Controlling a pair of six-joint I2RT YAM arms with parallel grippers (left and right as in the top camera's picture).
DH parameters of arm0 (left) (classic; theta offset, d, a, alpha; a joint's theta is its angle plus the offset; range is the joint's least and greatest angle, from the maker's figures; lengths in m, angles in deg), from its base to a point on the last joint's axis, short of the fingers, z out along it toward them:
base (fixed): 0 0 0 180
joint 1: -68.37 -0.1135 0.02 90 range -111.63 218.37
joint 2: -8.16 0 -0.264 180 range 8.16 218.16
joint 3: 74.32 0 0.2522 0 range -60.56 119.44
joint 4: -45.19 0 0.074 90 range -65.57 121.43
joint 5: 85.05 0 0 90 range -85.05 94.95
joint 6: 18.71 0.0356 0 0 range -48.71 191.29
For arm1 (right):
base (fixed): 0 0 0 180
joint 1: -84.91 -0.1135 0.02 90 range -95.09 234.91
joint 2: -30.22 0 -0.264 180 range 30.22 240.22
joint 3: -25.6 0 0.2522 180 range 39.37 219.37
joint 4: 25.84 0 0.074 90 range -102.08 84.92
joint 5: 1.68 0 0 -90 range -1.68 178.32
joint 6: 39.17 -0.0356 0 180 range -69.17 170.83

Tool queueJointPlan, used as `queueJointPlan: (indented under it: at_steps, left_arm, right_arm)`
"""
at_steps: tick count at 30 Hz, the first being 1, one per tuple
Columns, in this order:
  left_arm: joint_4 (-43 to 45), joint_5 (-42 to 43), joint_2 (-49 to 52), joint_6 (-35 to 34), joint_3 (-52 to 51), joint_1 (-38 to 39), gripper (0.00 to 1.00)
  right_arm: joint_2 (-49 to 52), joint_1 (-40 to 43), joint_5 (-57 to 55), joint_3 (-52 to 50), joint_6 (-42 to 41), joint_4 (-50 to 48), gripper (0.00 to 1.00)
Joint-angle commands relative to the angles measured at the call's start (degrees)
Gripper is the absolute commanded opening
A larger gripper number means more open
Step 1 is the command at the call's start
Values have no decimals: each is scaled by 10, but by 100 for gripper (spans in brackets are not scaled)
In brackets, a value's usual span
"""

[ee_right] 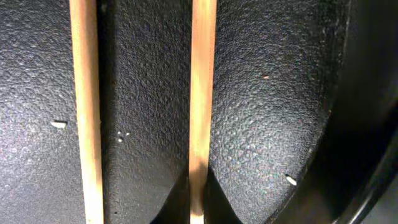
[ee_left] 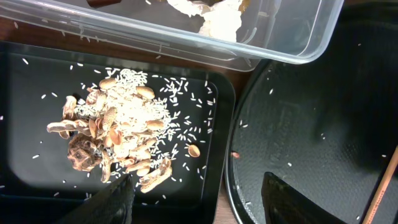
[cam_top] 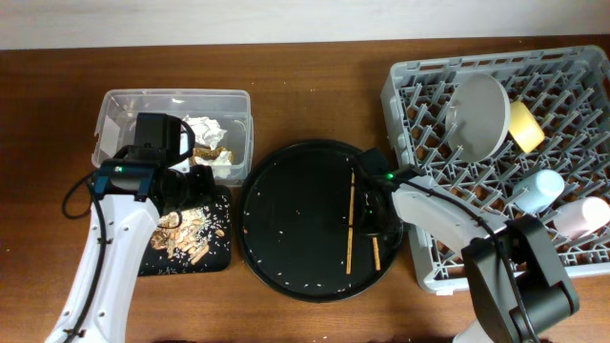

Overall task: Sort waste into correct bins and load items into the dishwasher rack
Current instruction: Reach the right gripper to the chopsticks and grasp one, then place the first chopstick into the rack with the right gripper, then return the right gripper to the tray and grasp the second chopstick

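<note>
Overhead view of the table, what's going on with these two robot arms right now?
The right gripper is down on the round black tray, its fingers straddling one of the two wooden chopsticks. The left gripper hovers open and empty over the black rectangular tray of food scraps. The plate, yellow bowl, blue cup and pink cup sit in the dishwasher rack; tissue and the wrapper lie in the clear tub.

No legible txt, labels, brand names or nos. anywhere, incl. clear plastic tub (cam_top: 176,93), shallow black tray (cam_top: 215,259), round black tray (cam_top: 295,219), dishwasher rack (cam_top: 400,88); crinkled wrapper (cam_top: 212,152) too small to read
</note>
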Motion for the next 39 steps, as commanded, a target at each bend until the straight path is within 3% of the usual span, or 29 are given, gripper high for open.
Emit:
queueJointPlan:
  at_steps: [1,3,6,9,12,15,19,20,22,26,30,35,36,39]
  left_arm:
    - [-1,-2,-7,-4,0,-2,65]
    - [-1,-2,-7,-4,0,-2,65]
    - [-1,-2,-7,-4,0,-2,65]
    - [-1,-2,-7,-4,0,-2,65]
    - [-1,-2,-7,-4,0,-2,65]
    - [0,-2,-7,-4,0,-2,65]
    - [0,-2,-7,-4,0,-2,65]
    - [0,-2,-7,-4,0,-2,65]
    - [0,-2,-7,-4,0,-2,65]
    - [-1,-2,-7,-4,0,-2,65]
    - [0,-2,-7,-4,0,-2,65]
    - [0,-2,-7,-4,0,-2,65]
    - [0,-2,-7,-4,0,-2,65]
    - [0,-2,-7,-4,0,-2,65]
  right_arm:
    - [8,-5,16,7,-6,28,4]
    - [-16,0,17,52,0,69,4]
    - [-76,23,14,159,74,154,4]
    - [-108,98,12,247,186,243,4]
    - [-101,182,-19,233,218,266,4]
    - [-86,216,-19,196,247,262,4]
    - [-80,218,-18,102,249,185,5]
    - [-80,218,-17,96,249,179,16]
    - [-82,218,-18,100,249,177,21]
    - [-87,218,-3,203,249,233,35]
    - [-94,210,101,280,249,263,36]
    - [-91,123,117,205,191,212,43]
    - [-90,82,118,153,151,167,49]
    - [-90,31,114,84,99,96,50]
